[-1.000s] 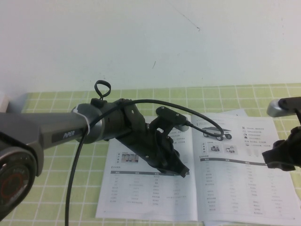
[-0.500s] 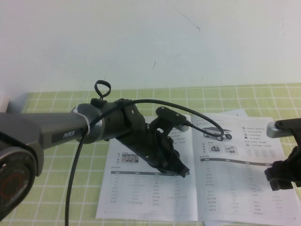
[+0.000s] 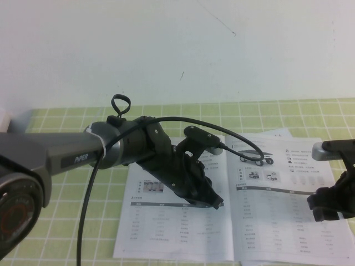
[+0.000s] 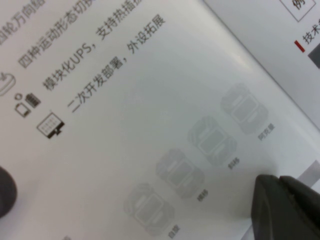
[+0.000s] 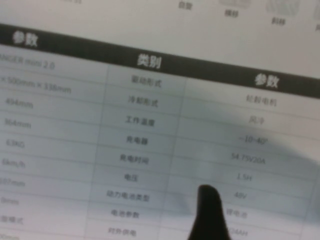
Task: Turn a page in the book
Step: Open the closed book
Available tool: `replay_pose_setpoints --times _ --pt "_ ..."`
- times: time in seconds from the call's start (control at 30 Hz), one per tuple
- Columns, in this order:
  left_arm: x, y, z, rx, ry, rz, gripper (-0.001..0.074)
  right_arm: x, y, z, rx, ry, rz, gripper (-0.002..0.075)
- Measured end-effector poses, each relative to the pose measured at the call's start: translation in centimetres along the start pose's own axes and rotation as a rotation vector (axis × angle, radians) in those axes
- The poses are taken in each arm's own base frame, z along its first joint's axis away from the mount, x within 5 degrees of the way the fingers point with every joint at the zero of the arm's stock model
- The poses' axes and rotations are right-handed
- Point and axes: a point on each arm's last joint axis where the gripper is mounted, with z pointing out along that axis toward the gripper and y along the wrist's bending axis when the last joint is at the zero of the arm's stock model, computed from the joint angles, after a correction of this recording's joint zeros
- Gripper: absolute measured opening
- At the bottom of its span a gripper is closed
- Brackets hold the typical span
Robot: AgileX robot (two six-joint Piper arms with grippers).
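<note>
The book (image 3: 172,233) lies open and flat on the green checked table. Its left page carries a grey table. The right page (image 3: 277,221) shows a four-wheeled cart picture (image 3: 256,158) above a table. My left gripper (image 3: 215,203) rests its tip on the left page close to the spine; in the left wrist view its dark fingertips (image 4: 285,205) sit pressed together on the printed paper (image 4: 150,125). My right gripper (image 3: 328,211) hangs low over the right page's outer part. The right wrist view shows one dark fingertip (image 5: 206,212) against the table rows (image 5: 150,100).
The green checked cloth (image 3: 66,221) covers the table around the book. A white wall (image 3: 166,50) stands behind. A black cable (image 3: 86,216) loops from the left arm. A pale object (image 3: 4,119) sits at the far left edge.
My right gripper has moved down and a little toward the table's front, closer over the right page. The left arm and the book have not moved.
</note>
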Motion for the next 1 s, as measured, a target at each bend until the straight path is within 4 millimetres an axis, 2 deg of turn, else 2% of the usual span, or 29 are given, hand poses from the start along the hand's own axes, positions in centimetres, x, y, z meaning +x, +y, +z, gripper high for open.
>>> replay_pose_setpoints --times 0.43,1.0 --pt "0.00 0.00 0.00 0.000 0.000 0.007 -0.0003 0.04 -0.29 0.17 0.030 0.007 0.002 0.0428" --pt "0.00 0.00 0.00 0.000 0.000 0.009 -0.0003 -0.11 -0.30 0.68 0.023 0.010 0.038 0.0422"
